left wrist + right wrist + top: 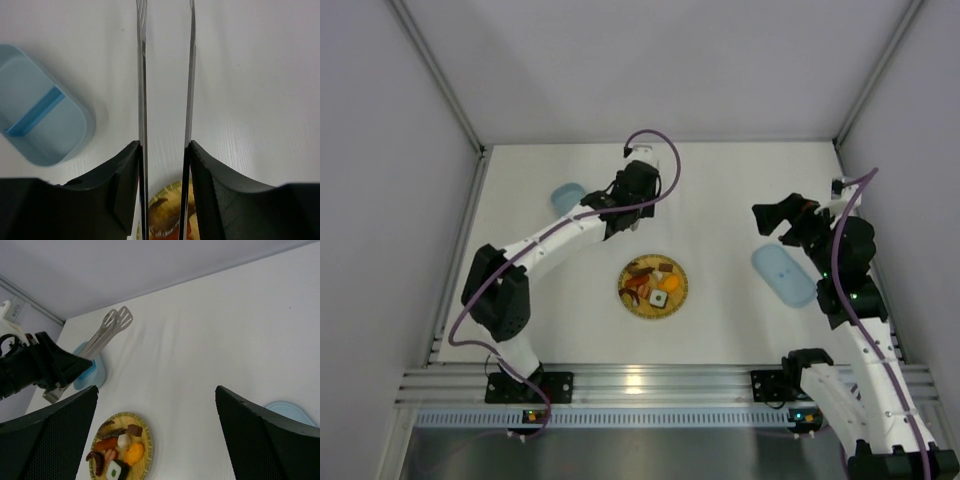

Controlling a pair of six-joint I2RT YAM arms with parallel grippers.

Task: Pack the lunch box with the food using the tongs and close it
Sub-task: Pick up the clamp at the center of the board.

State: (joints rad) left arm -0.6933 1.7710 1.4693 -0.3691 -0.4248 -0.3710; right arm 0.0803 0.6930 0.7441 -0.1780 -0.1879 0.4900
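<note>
Top external view: both arms reach over a white table [720, 190], the left one toward the middle, the right one raised at the right side.
Left gripper [164, 148]: partly closed, its fingers [125, 170] pressing on the two arms of the tongs [142, 95] from outside.
Tongs: held near their joined end and pointing away from the gripper. The arms stand a little apart and nothing shows between them.
Right gripper [775, 218]: jaws spread wide, holding nothing, off the table.
Box [45, 125]: open and empty, with a divider across the inside. It sits at the far left of the table, just left of the tongs.
Lid [783, 275]: flat on the table at the right, beside the right arm and well apart from the box.
Food [654, 284]: orange, red and brown bits and a white cube, all on the plate.
Plate [625, 290]: round, yellow, at mid-table between the arms, near the left gripper.
</note>
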